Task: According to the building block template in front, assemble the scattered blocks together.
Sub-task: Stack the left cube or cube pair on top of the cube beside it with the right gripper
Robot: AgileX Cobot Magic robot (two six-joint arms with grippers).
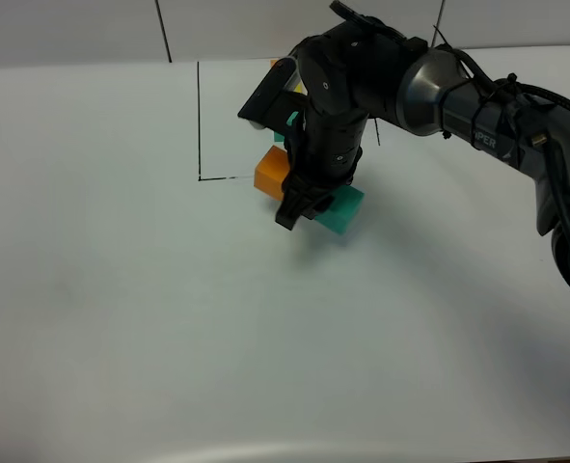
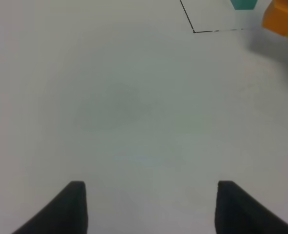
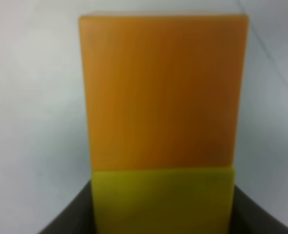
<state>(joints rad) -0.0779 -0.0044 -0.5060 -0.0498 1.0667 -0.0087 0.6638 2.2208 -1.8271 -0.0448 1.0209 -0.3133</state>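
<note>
My right gripper (image 1: 292,212) reaches across the middle and is shut on the yellow block (image 3: 161,200). The orange block (image 1: 269,172) sits flush against the yellow one, and shows large in the right wrist view (image 3: 163,92). The teal block (image 1: 340,208) is at the gripper's other side; the yellow block is hidden by the fingers in the high view. The template is mostly hidden behind the arm: slivers of yellow (image 1: 292,85) and teal (image 1: 286,122) show inside the black outline (image 1: 200,125). My left gripper (image 2: 151,209) is open and empty over bare table.
The white table (image 1: 121,289) fills the view. The right arm (image 1: 477,106) stretches in from the right edge. The outline's corner (image 2: 194,31), a teal cube (image 2: 243,4) and the orange block (image 2: 280,19) show far off in the left wrist view.
</note>
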